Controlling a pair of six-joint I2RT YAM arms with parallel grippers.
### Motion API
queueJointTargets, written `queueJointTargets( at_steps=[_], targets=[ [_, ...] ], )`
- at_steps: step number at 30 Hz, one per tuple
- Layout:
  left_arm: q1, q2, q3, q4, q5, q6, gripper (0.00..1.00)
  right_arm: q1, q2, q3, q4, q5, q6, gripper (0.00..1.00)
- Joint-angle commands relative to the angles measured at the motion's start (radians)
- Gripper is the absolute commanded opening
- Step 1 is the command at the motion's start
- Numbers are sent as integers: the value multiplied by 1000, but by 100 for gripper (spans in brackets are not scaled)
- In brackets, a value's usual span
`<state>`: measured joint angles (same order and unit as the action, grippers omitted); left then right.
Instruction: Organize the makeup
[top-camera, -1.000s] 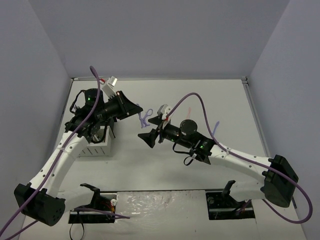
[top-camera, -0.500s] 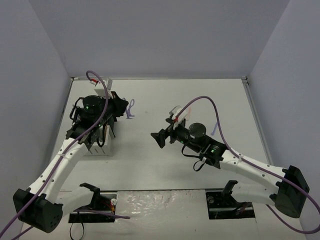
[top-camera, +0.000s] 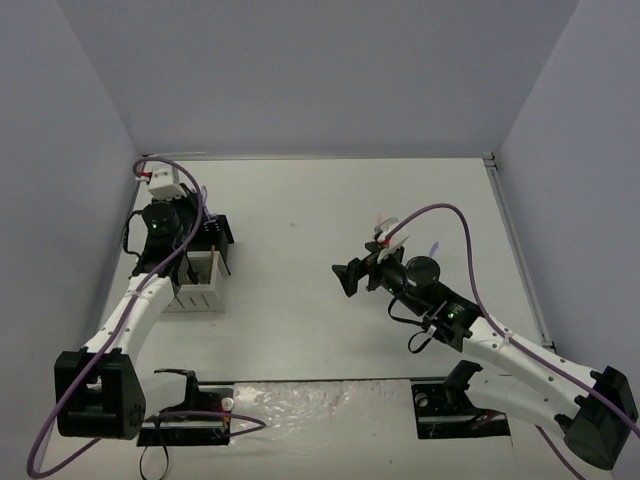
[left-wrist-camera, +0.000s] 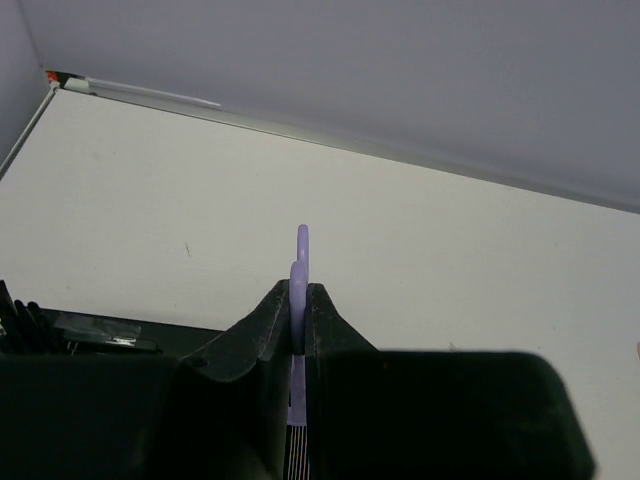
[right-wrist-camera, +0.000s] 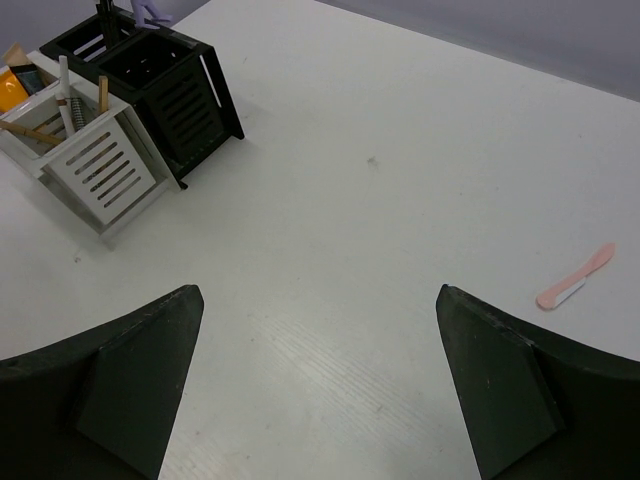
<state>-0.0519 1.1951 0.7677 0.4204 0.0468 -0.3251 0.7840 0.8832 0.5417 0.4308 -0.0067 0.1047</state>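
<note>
My left gripper (left-wrist-camera: 298, 288) is shut on the purple scissor-like tool (left-wrist-camera: 302, 245), whose loop sticks up between the fingers. It hangs over the black half of the slotted organizer (top-camera: 216, 236) at the table's left, and the tool (right-wrist-camera: 150, 12) shows there above the black compartments (right-wrist-camera: 185, 85). The white half (right-wrist-camera: 95, 165) holds an orange tube (right-wrist-camera: 12, 85), tan sticks (right-wrist-camera: 103, 95) and a pale pencil (right-wrist-camera: 65, 90). Near the middle of the table, my right gripper (top-camera: 350, 278) stands open and empty (right-wrist-camera: 318, 292). A pink tool (right-wrist-camera: 575, 278) lies flat on the table to its right.
A thin lilac tool (top-camera: 434, 247) lies on the table behind the right arm. The grey walls close in on the left, back and right. The organizer sits near the left wall.
My left arm swung left with the purple tool, from mid-table to over the organizer. The right arm drew back to the right and its jaws opened wider.
</note>
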Motion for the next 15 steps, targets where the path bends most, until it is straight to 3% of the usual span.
queueJointTargets(
  at_steps=[1, 15],
  targets=[
    [20, 11, -12, 199, 57, 37, 0, -12, -36, -5, 51, 17, 9, 100],
    [47, 19, -86, 214, 17, 57, 0, -20, -70, -13, 34, 26, 4, 100]
  ],
)
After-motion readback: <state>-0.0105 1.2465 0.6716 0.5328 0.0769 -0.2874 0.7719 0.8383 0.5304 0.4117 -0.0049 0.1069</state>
